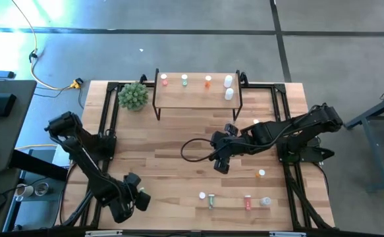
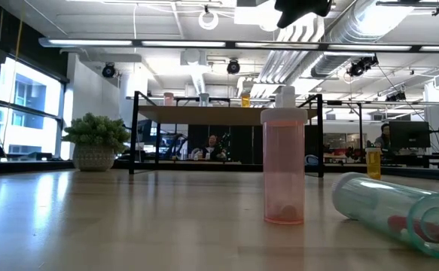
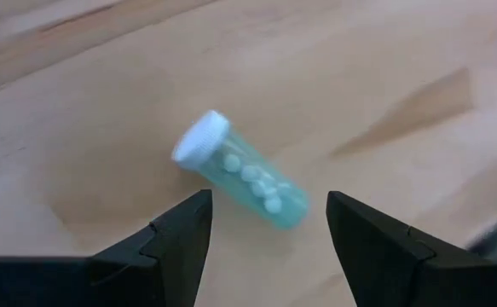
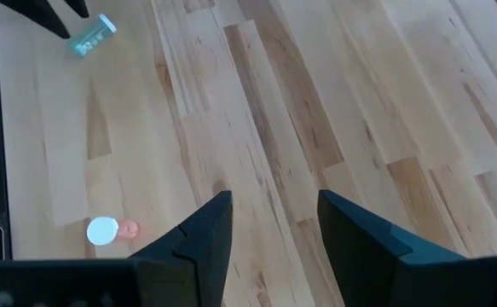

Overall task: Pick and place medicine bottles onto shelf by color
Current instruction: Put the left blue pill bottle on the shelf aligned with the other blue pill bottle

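Note:
The shelf (image 1: 197, 99) stands at the table's far middle with a red, a green, an orange and two white bottles on top. My left gripper (image 3: 269, 213) is open near the table's near left corner (image 1: 136, 197). It hovers over a green bottle (image 3: 244, 183) that lies on its side on the table, and does not touch it. That bottle also shows in the right wrist view (image 4: 95, 36). My right gripper (image 1: 221, 163) is open and empty over the table's middle (image 4: 274, 213). A pink bottle (image 2: 283, 165) stands upright near the front edge. Beside it lies another green bottle (image 2: 400, 211).
More bottles sit near the front right: an orange one (image 1: 261, 174), a red one (image 1: 247, 202) and a clear one (image 1: 265, 201). A potted plant (image 1: 133, 95) stands left of the shelf. A black cable loop (image 1: 192, 150) sticks out from my right gripper.

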{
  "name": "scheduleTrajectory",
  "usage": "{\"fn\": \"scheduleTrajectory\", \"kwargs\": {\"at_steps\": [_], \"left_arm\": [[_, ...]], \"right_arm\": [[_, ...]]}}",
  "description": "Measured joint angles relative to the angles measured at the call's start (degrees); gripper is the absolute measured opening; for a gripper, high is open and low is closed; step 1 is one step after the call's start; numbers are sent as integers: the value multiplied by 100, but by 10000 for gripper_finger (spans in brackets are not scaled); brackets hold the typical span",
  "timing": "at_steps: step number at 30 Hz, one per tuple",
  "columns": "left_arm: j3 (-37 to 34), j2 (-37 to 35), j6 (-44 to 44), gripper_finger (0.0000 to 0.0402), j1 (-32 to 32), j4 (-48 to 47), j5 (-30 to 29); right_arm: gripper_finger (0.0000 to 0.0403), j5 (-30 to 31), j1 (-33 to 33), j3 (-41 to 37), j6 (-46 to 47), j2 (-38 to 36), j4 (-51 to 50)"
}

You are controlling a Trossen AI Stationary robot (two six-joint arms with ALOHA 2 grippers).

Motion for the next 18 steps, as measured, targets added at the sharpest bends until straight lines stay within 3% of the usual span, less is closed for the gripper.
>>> {"fn": "scheduleTrajectory", "kwargs": {"at_steps": [18], "left_arm": [[15, 531, -359, 223, 67, 41, 343]], "right_arm": [[165, 71, -12, -3, -145, -2, -4]]}}
